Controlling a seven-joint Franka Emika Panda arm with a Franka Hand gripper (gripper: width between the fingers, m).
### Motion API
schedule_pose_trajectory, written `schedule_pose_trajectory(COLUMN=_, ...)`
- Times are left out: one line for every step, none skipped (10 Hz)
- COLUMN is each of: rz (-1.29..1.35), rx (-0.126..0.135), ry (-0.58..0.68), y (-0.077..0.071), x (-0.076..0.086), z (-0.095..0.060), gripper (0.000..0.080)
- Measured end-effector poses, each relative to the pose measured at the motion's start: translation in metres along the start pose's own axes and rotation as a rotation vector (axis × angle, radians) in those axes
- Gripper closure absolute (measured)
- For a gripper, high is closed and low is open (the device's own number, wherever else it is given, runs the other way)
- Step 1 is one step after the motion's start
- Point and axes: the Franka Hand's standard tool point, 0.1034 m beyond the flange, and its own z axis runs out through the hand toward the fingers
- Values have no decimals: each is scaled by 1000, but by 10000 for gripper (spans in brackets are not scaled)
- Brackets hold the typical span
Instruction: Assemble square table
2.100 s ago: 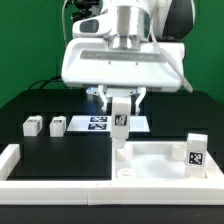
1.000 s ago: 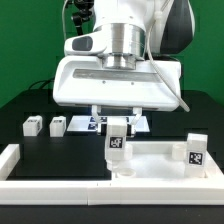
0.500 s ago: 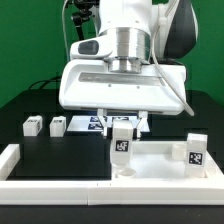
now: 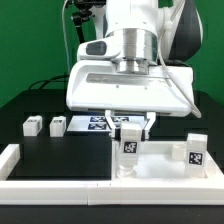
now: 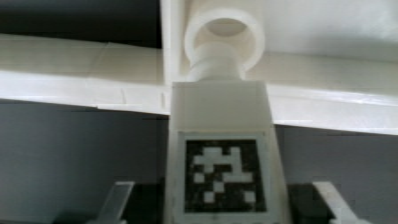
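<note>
**Exterior view.** Frame centre: gripper (image 4: 130,124) clamped on upper end of upright leg (image 4: 129,148), tag facing camera. Leg's lower end at left corner of table top (image 4: 160,163), lower right of frame. Second leg (image 4: 196,149) upright on table top, right edge. Loose leg (image 4: 32,126) and another loose leg (image 4: 57,125) at left, near marker board (image 4: 98,123).

**Wrist view.** Fingers (image 5: 121,203) flank tagged leg (image 5: 221,150).

Wrist view blurred; claw (image 5: 221,208) fingers cut off at frame edge beside small white tagged plastic leg (image 5: 221,125); flat white marker board (image 4: 97,123) partly hidden behind claw; large white square tray-like top (image 4: 165,168) cropped at exterior view's right.
</note>
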Motion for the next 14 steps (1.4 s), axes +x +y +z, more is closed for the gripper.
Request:
schedule_pose_trajectory(rz=-1, rx=-2, ry=5, y=0, x=-1, z=0, gripper=509)
schedule_pose_trajectory(rz=-2, rx=-4, ry=5, y=1, x=-4, z=0, gripper=509)
schedule_pose_trajectory(rz=-2, rx=-4, ry=-1, y=1, x=-7, z=1, gripper=509)
schedule_pose_trajectory(rz=-2, rx=-5, ry=-7, y=2, x=-10, z=4, gripper=509)
schedule_pose_trajectory(rz=-4, rx=-5, ry=-13, y=1, x=-13, z=7, gripper=509)
schedule_pose_trajectory(rz=-6, rx=-5, ry=-18, y=0, x=-16, z=10, gripper=509)
schedule_pose_trajectory(rz=-7, rx=-6, ry=-14, y=0, x=-16, z=11, gripper=509)
schedule_pose_trajectory(rz=-7, rx=-9, ry=-7, y=0, x=-15, z=11, gripper=509)
schedule_pose_trajectory(rz=-7, rx=-9, ry=-7, y=0, x=-15, z=11, gripper=509)
schedule_pose_trajectory(rz=-7, rx=-9, ry=-7, y=0, x=-15, z=11, gripper=509)
schedule_pose_trajectory(rz=-7, rx=-9, ry=-7, y=1, x=-16, z=11, gripper=509)
schedule_pose_trajectory(rz=-7, rx=-9, ry=-8, y=1, x=-16, z=11, gripper=330)
schedule_pose_trajectory(rz=-7, rx=-9, ry=-8, y=1, x=-16, z=11, gripper=214)
schedule_pose_trajectory(rz=-7, rx=-9, ry=-8, y=1, x=-16, z=11, gripper=214)
